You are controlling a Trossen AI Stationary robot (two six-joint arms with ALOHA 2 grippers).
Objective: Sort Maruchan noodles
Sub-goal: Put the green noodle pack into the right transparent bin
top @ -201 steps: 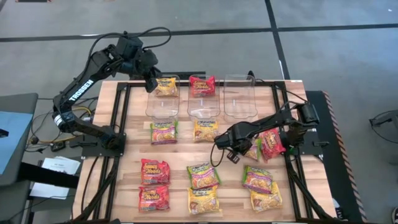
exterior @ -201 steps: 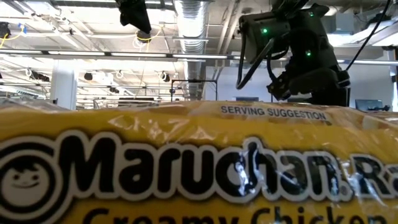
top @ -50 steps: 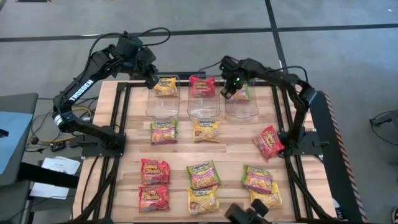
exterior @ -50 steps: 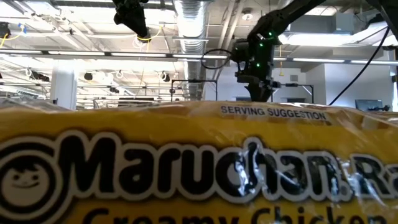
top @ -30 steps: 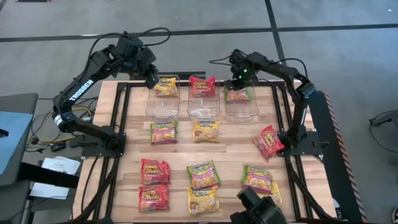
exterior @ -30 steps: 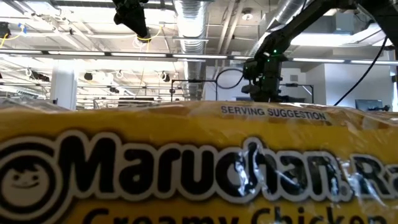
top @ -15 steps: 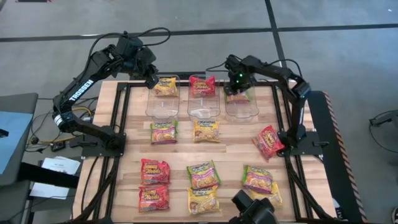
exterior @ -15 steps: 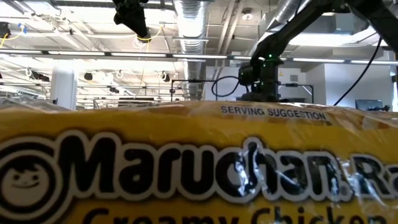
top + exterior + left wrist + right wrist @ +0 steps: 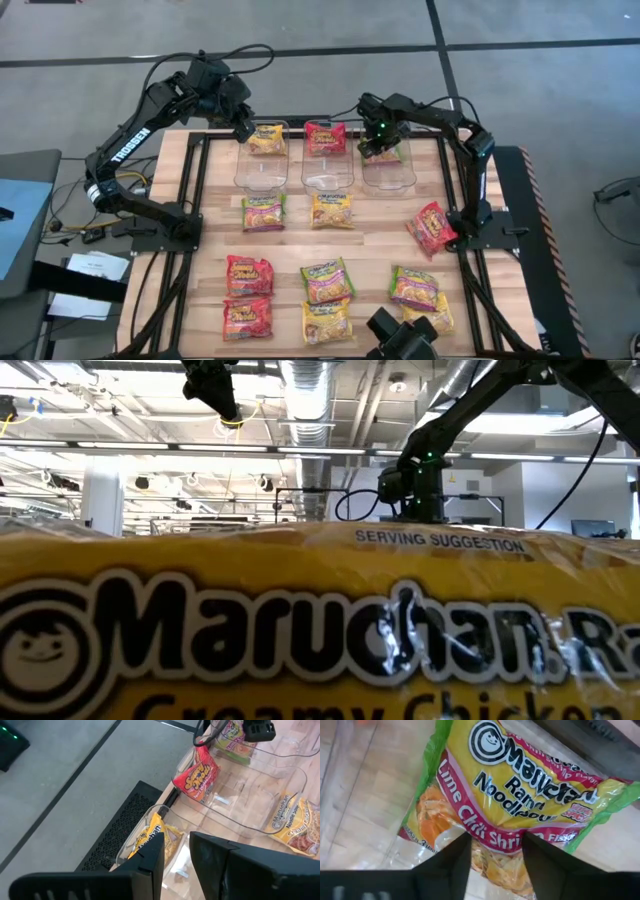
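Note:
Three clear bins stand at the far edge. The left bin (image 9: 260,170) holds a yellow packet (image 9: 266,138), the middle bin (image 9: 327,172) a red one (image 9: 325,137), and the right bin (image 9: 392,176) a green Lime Chili Shrimp packet (image 9: 520,785). My right gripper (image 9: 495,857) points down into the right bin, open, with its fingers at either side of the green packet's edge. My left gripper (image 9: 176,855) hangs open above the left bin, with nothing between its fingers. Several more Maruchan noodles lie flat on the table (image 9: 200,200). My right gripper comes from above, pointing down, and its fingers (image 9: 452,860) stand astride one edge of the green packet (image 9: 495,837), which lies in the right bin. I cannot tell whether they touch it.
Loose packets lie in rows: yellow-green (image 9: 263,212), yellow (image 9: 331,210), red (image 9: 433,228), two red (image 9: 248,275) at the near left, two green (image 9: 327,281) and two yellow. A dark object (image 9: 400,340) sits at the near edge. A yellow packet (image 9: 300,630) fills the low view.
My right gripper has moved from the loose packets toward the table's far side, to the right bin, turning a little. The green packet now lies in the bin.

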